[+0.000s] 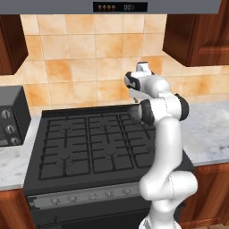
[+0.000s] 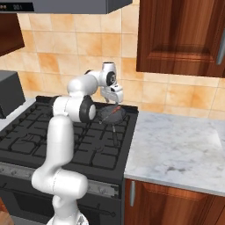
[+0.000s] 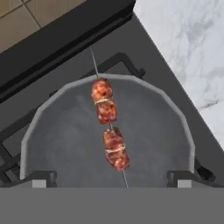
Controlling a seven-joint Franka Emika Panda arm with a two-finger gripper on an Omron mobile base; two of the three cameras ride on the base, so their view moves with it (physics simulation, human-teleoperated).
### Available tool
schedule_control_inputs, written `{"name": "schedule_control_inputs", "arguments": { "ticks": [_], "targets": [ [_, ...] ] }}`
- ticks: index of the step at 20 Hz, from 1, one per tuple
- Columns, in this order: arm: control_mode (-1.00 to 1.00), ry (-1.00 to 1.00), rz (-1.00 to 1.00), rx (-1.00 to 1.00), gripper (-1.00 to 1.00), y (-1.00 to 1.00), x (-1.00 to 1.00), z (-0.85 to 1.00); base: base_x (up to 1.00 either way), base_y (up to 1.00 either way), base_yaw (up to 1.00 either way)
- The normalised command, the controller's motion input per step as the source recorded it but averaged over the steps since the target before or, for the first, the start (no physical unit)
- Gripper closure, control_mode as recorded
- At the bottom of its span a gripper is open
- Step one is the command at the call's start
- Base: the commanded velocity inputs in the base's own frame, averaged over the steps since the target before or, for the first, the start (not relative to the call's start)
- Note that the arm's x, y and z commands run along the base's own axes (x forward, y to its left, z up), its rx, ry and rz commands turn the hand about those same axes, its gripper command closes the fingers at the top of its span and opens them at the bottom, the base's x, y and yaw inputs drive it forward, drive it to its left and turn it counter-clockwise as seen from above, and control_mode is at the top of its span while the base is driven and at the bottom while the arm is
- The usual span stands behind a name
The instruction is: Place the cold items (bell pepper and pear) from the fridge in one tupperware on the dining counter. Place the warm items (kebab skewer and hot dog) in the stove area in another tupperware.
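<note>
The kebab skewer (image 3: 109,124) lies across the middle of a grey frying pan (image 3: 61,135), four browned chunks of meat threaded on a thin metal pin whose bare end reaches past the pan's far rim. In the hand view the fingers (image 3: 41,178) rise at the bottom on either side of the skewer, spread wide with nothing between them, above the pan and not touching the meat.

The pan sits on the back right burner of a black gas stove (image 1: 85,143), its handle pointing toward the front of the stove in the right base view, where the skewer (image 2: 115,110) shows as a small reddish streak in the pan (image 2: 112,115). The gripper (image 2: 115,100) hangs just above it, pointing down, at the end of the white arm (image 1: 163,147) that bends over the grates.

To the right of the stove (image 2: 66,140) runs a marble desk (image 2: 176,149) with wooden cupboards (image 2: 180,35) above. A dark microwave (image 1: 11,116) stands on the desk left of the stove. Orange tiles (image 1: 80,67) cover the wall behind, and a range hood (image 1: 120,6) with a small display hangs overhead.
</note>
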Motion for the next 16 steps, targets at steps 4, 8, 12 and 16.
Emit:
{"name": "schedule_control_inputs", "arguments": {
  "ticks": [4,8,12,16],
  "targets": [
    [-1.00,0.03,0.00,0.00,-1.00,-0.18,0.07,-0.60,0.00,0.00,0.00],
    [-1.00,0.06,0.00,0.00,-1.00,-0.16,0.05,-0.63,0.00,0.00,0.00],
    [-1.00,0.00,0.00,0.00,-1.00,0.00,0.13,-0.33,0.00,0.00,0.00],
    [-1.00,0.00,0.00,0.00,-1.00,0.00,0.00,-0.13,0.00,0.00,0.00]
  ]
}}
